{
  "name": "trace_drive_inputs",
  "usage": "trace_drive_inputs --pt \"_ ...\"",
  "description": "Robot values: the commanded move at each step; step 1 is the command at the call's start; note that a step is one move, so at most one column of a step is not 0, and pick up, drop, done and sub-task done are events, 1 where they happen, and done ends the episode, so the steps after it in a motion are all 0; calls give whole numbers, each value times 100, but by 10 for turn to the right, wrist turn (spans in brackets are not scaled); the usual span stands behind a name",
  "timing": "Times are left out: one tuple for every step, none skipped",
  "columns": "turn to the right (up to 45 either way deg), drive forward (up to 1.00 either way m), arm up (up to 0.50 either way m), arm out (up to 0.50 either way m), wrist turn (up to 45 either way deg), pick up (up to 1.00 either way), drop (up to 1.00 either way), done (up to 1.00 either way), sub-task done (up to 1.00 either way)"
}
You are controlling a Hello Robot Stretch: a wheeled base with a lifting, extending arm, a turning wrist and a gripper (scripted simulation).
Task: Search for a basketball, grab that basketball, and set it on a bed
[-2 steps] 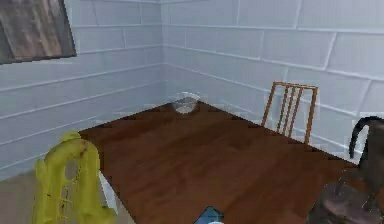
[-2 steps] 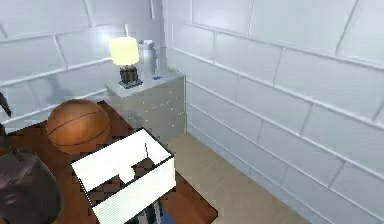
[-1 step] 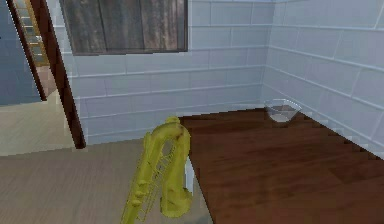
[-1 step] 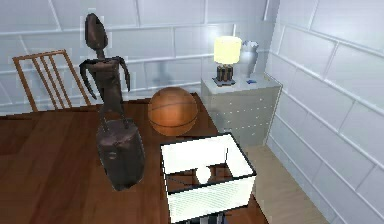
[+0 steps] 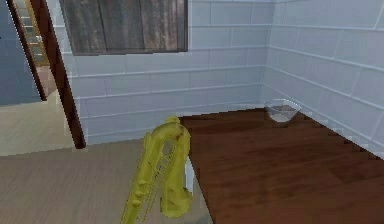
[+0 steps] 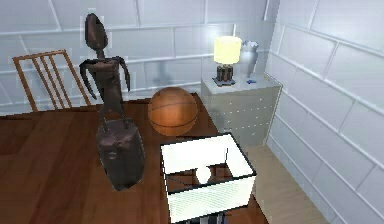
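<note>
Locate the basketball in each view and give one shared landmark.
Arm side view: basketball at centre, between the dark statue and the grey dresser.
Forward view: I see a glass bowl in the far corner.
Shared landmark: white block walls.

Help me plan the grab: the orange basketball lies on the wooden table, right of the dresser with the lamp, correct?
Not quite. In the arm side view the basketball lies on the wooden table left of the dresser with the lamp, not right of it.

A furnished home room: lamp [image 6: 227, 52] on a dresser [image 6: 248, 108], wooden chair [image 6: 42, 78], tall statue [image 6: 104, 72], plank floor [image 6: 45, 165].
</note>
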Motion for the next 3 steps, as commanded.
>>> trace_drive_inputs --pt "0 0 38 0 0 0 0 0 0" --pt "0 0 0 40 0 0 0 0 0" --pt "0 0 0 0 450 0 0 0 0"
